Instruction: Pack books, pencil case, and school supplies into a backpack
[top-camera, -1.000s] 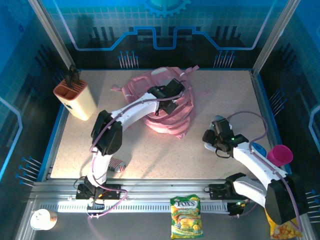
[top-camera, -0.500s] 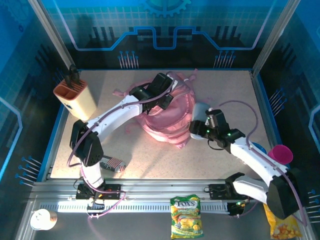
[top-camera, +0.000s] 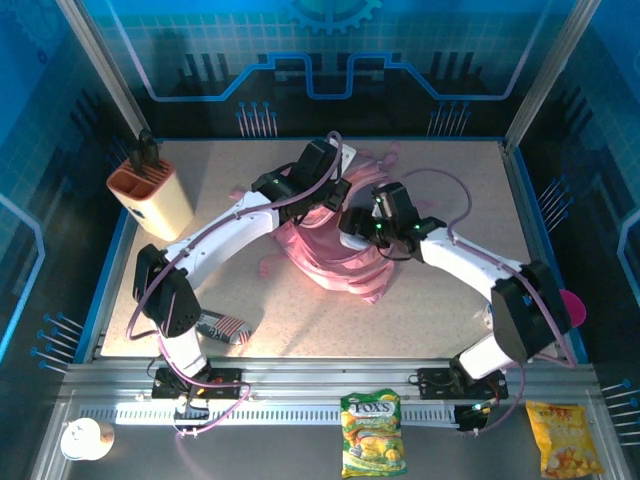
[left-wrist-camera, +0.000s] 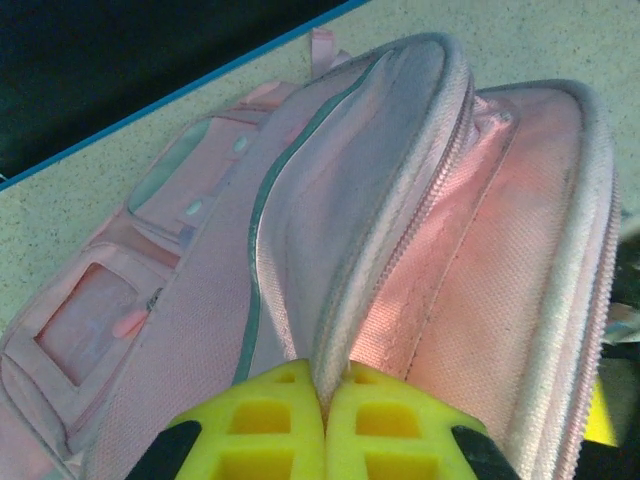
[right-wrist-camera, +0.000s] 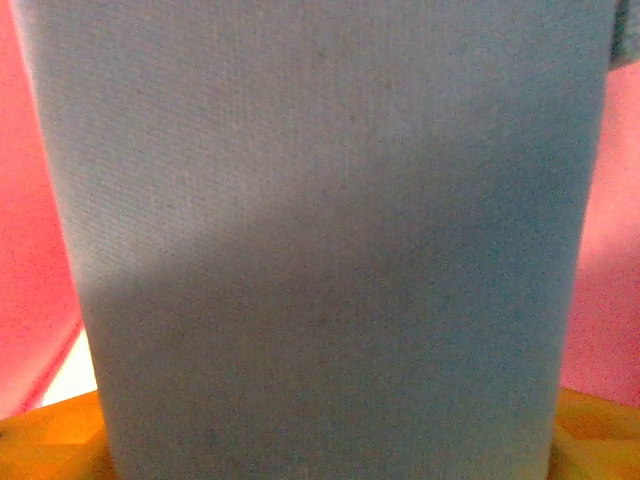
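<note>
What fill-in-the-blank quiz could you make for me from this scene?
1. The left gripper pinches the fabric rim of the ___.
2. The right gripper holds a blue-grey case, with ___ fabric on both sides of it.
3. The striped pencil case lies near the ___ arm's base.
4. The beige holder has an ___ top.

Missing words: backpack; pink; left; orange.

The left arm (top-camera: 232, 224) and right arm (top-camera: 465, 262) are white with black joints. A thin purple cable (top-camera: 440, 172) loops behind each gripper. The left gripper (left-wrist-camera: 322, 405) has yellow fingers (left-wrist-camera: 265, 432) with square holes.
</note>
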